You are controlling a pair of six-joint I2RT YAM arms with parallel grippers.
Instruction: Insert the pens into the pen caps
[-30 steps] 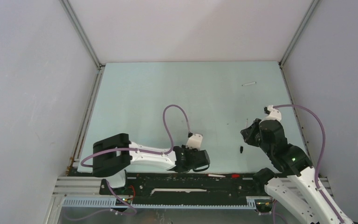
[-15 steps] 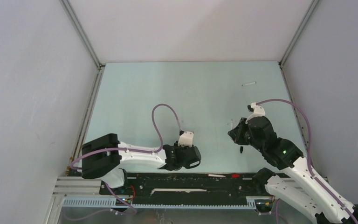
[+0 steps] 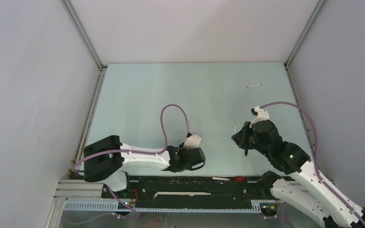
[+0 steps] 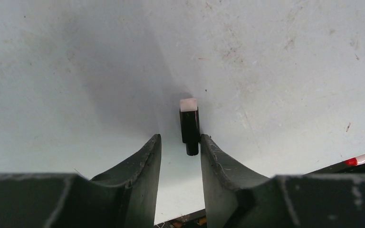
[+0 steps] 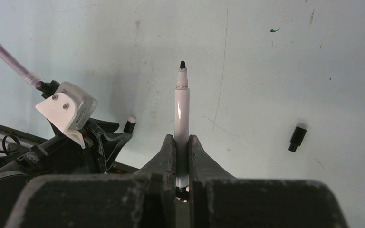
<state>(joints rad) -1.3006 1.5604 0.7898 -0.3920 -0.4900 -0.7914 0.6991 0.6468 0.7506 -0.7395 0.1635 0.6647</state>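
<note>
Now R gripper [image 5: 181,138] clamps 1 pen [image 5: 181,104], L gripper [image 4: 180,138] jaws apart around 1 pen cap [image 4: 189,126].

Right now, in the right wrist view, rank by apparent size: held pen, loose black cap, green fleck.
1. pen: largest, though it is also nearest the camera
2. loose black cap
3. green fleck: smallest

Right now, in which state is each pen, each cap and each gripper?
held pen: uncapped, tip bare.
right gripper: shut on the held pen.
white-ended cap: between the fingers of the left gripper, not clamped.
left gripper: open.
loose cap: lying on its side, untouched.
far pen: lying flat, untouched.
</note>
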